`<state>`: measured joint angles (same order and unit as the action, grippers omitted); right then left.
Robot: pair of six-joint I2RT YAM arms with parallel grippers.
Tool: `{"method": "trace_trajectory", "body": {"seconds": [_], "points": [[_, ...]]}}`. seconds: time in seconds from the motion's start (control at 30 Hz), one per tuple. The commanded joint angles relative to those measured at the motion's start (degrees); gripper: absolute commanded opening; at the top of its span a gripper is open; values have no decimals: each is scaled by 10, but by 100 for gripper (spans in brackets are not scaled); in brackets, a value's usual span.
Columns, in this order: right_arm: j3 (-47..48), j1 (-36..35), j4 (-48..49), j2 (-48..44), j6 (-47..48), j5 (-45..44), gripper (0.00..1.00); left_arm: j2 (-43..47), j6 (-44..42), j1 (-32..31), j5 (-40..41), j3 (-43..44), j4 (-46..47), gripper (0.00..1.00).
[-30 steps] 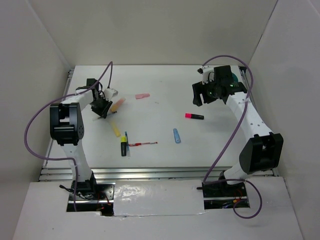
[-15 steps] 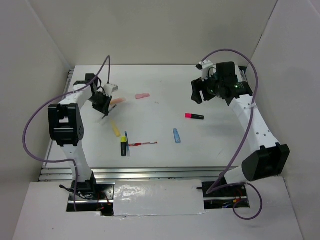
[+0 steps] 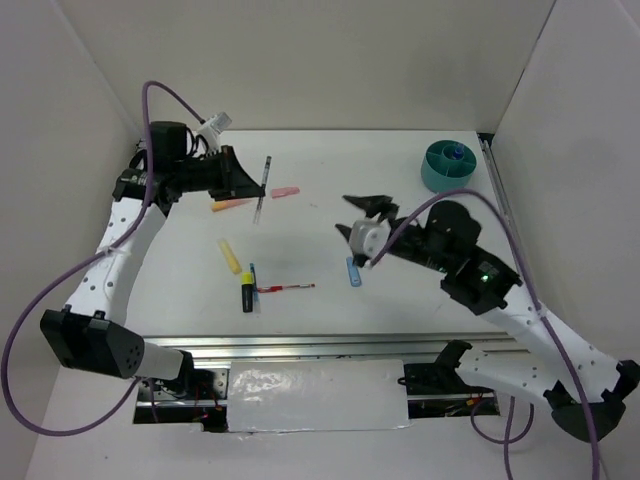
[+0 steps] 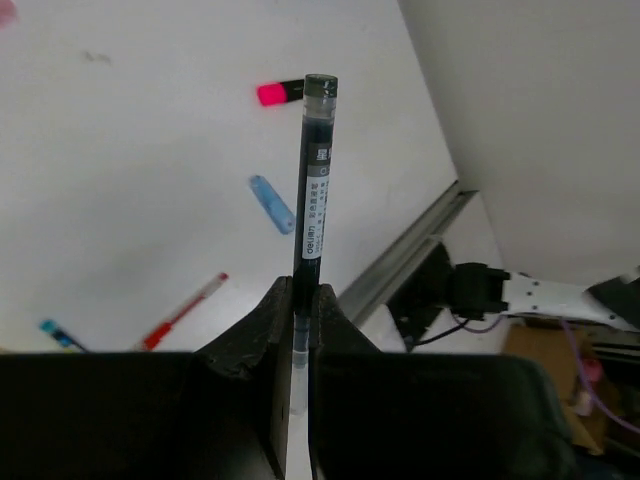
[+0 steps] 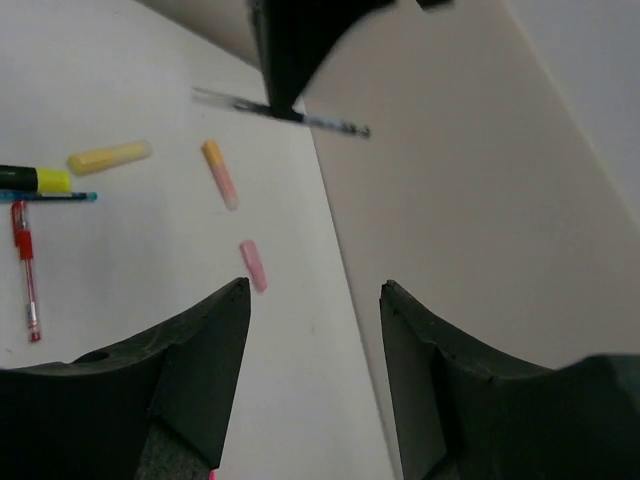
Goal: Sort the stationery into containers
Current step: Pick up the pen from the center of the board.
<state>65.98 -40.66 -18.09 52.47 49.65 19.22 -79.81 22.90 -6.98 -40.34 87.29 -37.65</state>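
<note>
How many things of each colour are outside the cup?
Yellow: 2 (yellow marker, yellow-black highlighter)
Orange: 1 (orange marker)
Pink: 2 (pink marker, pink-black highlighter)
Blue: 2 (light blue marker, thin blue pen)
Red: 1 (red pen)
Black: 1 (black pen)
Total: 9

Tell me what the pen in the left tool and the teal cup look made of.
The pen looks like clear glossy plastic: a dark ink core shows through the barrel, with a printed label. The teal cup seems moulded opaque plastic: uniform colour, thin smooth wall; sheen unclear.
</note>
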Motion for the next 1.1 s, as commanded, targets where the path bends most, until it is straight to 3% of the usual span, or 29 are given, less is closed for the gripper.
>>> {"method": "trace_trajectory", "body": {"seconds": [0.0, 0.13, 0.27, 0.4, 0.63, 0.8, 0.93, 1.03, 1.07], "points": [[-102, -88, 150, 15, 162, -41, 61, -14, 116, -14, -39, -26, 18, 0], [-183, -200, 295, 51, 269, -58, 60, 19, 139, -36, -42, -80, 40, 0], [-170, -230, 308, 132, 323, -66, 59, 39, 143, -54, -51, -127, 36, 0], [-183, -243, 415, 192, 374, -79, 59, 48, 145, -76, -56, -158, 40, 0], [-142, -240, 380, 237, 384, -84, 55, 49, 131, -86, -61, -159, 23, 0], [-137, -236, 343, 242, 402, -83, 40, 48, 129, -86, -64, -157, 20, 0], [-139, -230, 330, 239, 410, -90, 36, 47, 122, -86, -64, -157, 12, 0], [-140, -224, 321, 235, 413, -98, 22, 48, 124, -86, -67, -160, 18, 0], [-143, -224, 321, 235, 415, -101, 9, 49, 126, -87, -65, -161, 19, 0]]}}
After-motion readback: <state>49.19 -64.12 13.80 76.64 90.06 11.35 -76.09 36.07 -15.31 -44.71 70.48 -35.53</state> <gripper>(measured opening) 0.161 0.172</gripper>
